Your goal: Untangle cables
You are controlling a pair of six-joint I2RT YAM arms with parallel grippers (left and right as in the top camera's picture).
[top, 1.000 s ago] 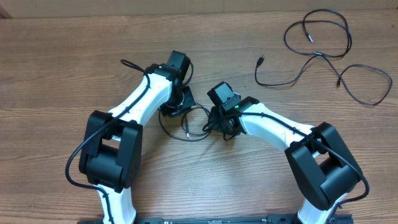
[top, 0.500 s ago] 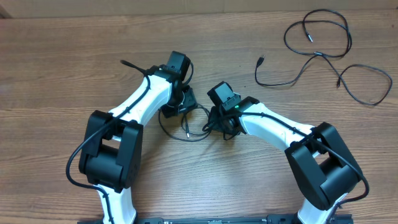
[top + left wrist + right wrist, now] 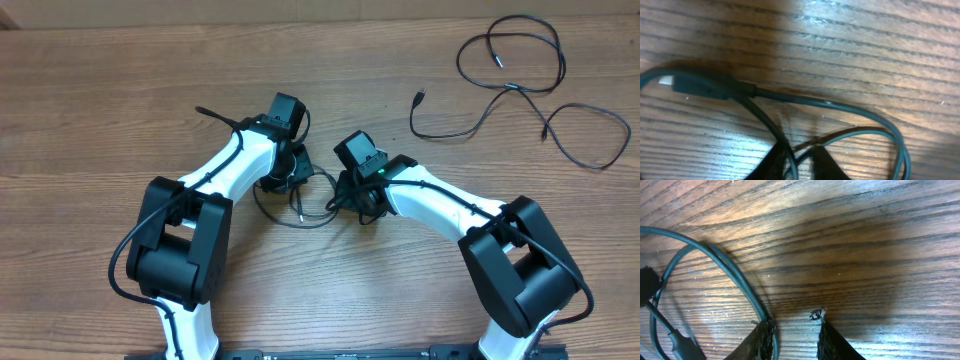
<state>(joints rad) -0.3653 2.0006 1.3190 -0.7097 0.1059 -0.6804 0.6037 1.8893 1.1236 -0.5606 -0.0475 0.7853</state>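
Cables (image 3: 790,96), thin black loops, grained wooden table (image 3: 100,100)

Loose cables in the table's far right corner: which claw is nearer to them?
Right. The right claw is left of the loose cables and closer to the robot; the left claw lies even farther left.

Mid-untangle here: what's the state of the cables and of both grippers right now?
tangled cables: overlapping loops on the table, between the two grippers.
loose cables: open loops at the table's far right, neither gripper touching them.
left gripper: fingers nearly together, a strand between them; cannot tell if clamped.
right gripper: open, a strand against one finger, bare wood in the gap.
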